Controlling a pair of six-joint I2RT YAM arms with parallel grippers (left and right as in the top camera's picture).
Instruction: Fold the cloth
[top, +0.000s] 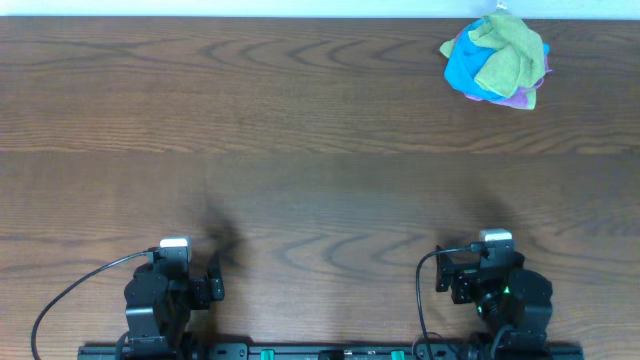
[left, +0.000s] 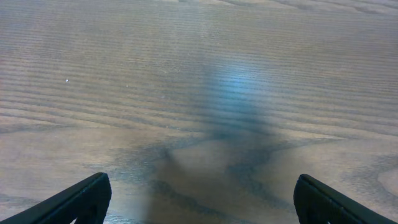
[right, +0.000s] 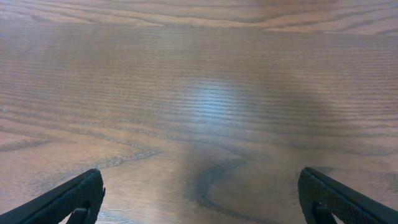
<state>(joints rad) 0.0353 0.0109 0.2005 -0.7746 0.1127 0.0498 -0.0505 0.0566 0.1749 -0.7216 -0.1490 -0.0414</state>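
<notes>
The cloth (top: 510, 50), lime-green and crumpled, lies on top of a small heap at the far right of the table, near the back edge. Neither wrist view shows it. My left gripper (left: 202, 194) rests at the front left of the table, open, with only bare wood between its black fingers (left: 87, 199). At the front right, my right gripper (right: 200, 191) is open too, nothing between its fingers (right: 326, 196). In the overhead view both arms, left (top: 172, 285) and right (top: 495, 280), sit folded at the front edge, far from the heap.
A bright blue cloth (top: 464, 66) and a purple cloth (top: 520, 97) are bunched under and beside the green one. The dark wooden table (top: 300, 150) stretches between the arms and the heap. A black cable (top: 70, 295) loops at the front left.
</notes>
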